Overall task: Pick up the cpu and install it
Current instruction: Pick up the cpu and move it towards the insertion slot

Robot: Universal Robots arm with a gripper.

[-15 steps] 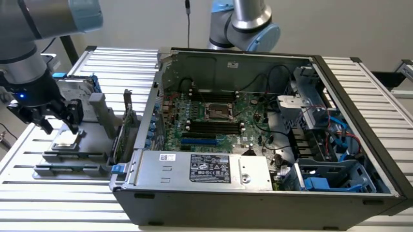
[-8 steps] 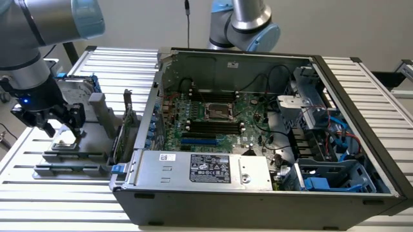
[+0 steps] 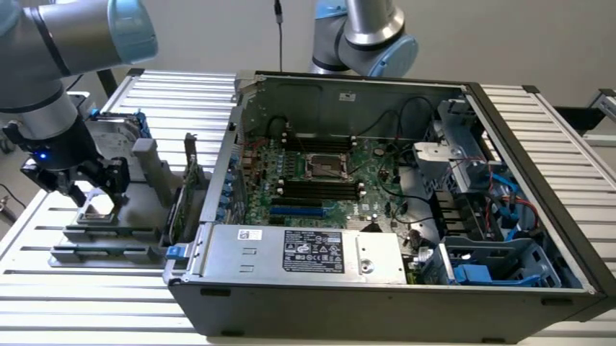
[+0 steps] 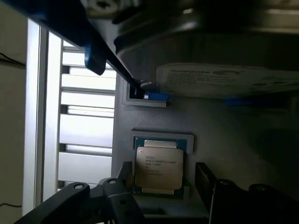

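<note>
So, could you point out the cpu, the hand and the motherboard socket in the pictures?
cpu (image 4: 159, 168): wrist view, middle of its silvery metal top.
hand (image 3: 97, 196): exterior view, midway between its two open fingertips.
motherboard socket (image 3: 322, 166): exterior view, centre of the square socket frame.

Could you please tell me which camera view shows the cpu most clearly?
The wrist view: the cpu faces the camera in its grey tray, printed lines visible on its silvery top. The exterior view shows it as a small square partly hidden beneath the open claw.
</note>
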